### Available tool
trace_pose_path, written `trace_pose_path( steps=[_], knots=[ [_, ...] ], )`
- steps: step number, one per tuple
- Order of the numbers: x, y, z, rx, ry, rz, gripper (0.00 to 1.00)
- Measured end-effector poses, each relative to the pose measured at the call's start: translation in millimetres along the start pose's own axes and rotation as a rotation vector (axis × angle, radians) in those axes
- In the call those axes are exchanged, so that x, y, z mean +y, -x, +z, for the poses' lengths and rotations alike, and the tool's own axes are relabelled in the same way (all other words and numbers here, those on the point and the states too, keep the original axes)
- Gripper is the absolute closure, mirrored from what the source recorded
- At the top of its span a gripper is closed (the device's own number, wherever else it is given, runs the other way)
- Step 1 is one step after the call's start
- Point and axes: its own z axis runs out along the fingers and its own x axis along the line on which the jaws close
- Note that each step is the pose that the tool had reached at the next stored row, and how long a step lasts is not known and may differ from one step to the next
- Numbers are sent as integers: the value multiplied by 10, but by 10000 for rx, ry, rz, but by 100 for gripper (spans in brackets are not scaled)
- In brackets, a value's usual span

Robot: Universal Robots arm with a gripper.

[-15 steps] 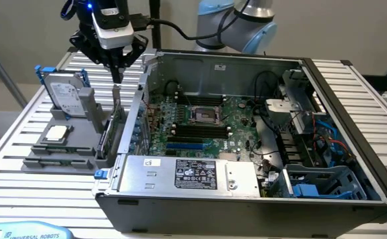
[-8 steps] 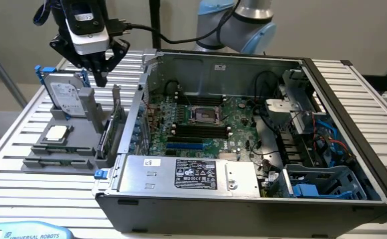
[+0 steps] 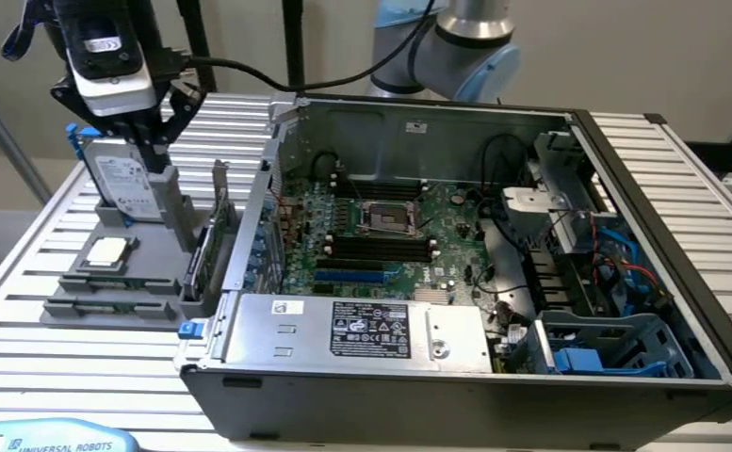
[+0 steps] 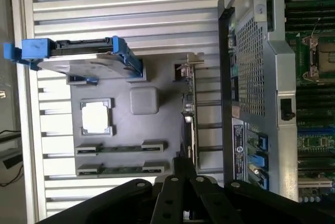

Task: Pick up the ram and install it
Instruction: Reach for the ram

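Two ram sticks lie edge-up in the slots of a grey holder [image 3: 152, 273] on the slatted table, at the exterior view's left: one ram stick [image 3: 117, 282] [image 4: 120, 148] and a second ram stick [image 3: 108, 308] [image 4: 120, 170] beside it. My gripper [image 3: 157, 162] [image 4: 183, 165] hangs above the holder's far end, in front of the hard drive, well above and apart from the sticks. Its fingers are together with nothing between them. The black memory slots [image 3: 379, 247] lie on the motherboard inside the open case.
The holder also carries a hard drive with blue clips [image 3: 127, 184] [image 4: 78, 59], a square silver processor [image 3: 106, 250] [image 4: 97, 118] and an upright expansion card [image 3: 208, 247] [image 4: 188, 109]. The open computer case [image 3: 340, 386] stands right beside it, with a power supply [image 3: 366, 330] and cables.
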Motion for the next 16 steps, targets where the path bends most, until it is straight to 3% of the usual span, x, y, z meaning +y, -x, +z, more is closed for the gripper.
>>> trace_pose_path(
  steps=[10, 16],
  knots=[
    [-131, -407, 72, 30, -3, 2, 89],
    [-192, -558, 105, 42, -4, 3, 89]
  ],
)
